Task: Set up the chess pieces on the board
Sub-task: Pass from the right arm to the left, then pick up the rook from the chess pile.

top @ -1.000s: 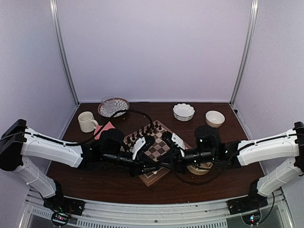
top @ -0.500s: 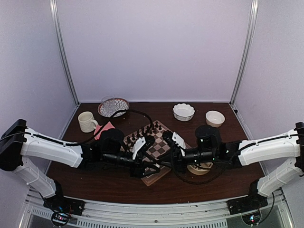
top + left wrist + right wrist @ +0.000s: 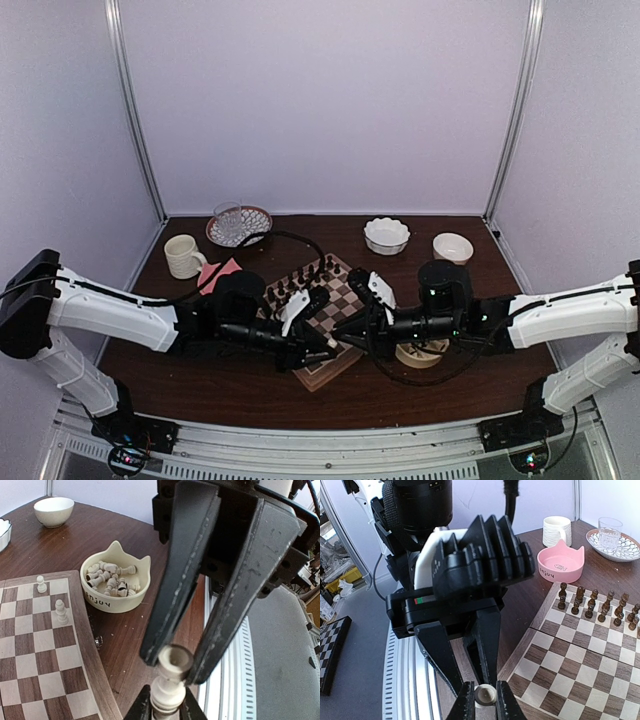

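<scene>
One cream-white chess piece (image 3: 167, 690) hangs between both grippers over the table, just off the board's (image 3: 40, 650) near rim. My left gripper (image 3: 167, 707) is closing on its lower body. My right gripper (image 3: 485, 702) is shut on its other end (image 3: 485, 696), tip to tip with the left. In the top view the two grippers meet at the board's (image 3: 345, 300) front corner, left gripper (image 3: 332, 346) against right gripper (image 3: 346, 342). Two cream pieces (image 3: 61, 612) stand on the board. Several more lie in a cream cat-eared bowl (image 3: 107, 602).
Dark brown pieces (image 3: 592, 605) line the board's far rows. A pink cat-eared bowl (image 3: 220, 272), a mug (image 3: 183, 256) and a glass on a patterned plate (image 3: 238, 225) stand at the back left. Two white bowls (image 3: 386, 235) (image 3: 452, 248) are at the back right.
The left jaws opened and are now closing again around the cream piece that the right gripper holds. The right gripper rose slightly, while the left stayed in place.
</scene>
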Robot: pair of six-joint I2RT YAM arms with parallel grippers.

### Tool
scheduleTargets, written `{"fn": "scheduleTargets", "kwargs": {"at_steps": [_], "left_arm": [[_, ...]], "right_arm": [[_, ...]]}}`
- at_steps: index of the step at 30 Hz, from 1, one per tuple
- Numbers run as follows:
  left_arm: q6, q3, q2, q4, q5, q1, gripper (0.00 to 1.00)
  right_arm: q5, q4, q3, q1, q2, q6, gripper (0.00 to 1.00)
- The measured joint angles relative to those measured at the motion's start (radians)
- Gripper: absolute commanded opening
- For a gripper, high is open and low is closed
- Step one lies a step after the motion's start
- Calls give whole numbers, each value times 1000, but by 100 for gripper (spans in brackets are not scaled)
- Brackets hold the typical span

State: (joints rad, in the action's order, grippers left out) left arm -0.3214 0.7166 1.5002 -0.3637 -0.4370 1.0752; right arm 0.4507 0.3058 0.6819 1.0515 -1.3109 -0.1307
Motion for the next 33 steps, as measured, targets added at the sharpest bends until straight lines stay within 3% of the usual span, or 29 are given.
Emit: {"fn": "scheduleTargets", "kwargs": {"at_steps": [2, 6, 8, 11, 22, 33], "left_arm": [[0, 2, 0, 1, -3, 0, 17], [1, 2, 0, 5, -7, 0, 0], [0, 3, 0, 8, -9, 0, 0], [3, 11, 0, 15, -11, 0, 0], [3, 14, 0, 22, -15, 0, 0], [2, 14, 0, 24, -9, 0, 0]], "right_arm": [[-2, 3, 0, 0, 0, 0, 3], [-5, 6, -3, 0, 0, -1, 35], [-6, 9, -6, 0, 0, -5, 38], [-6, 11, -8, 0, 0, -4, 35], [-2, 12, -8, 0, -2, -8, 6], [-67, -9, -22, 0, 36, 18, 0]]}}
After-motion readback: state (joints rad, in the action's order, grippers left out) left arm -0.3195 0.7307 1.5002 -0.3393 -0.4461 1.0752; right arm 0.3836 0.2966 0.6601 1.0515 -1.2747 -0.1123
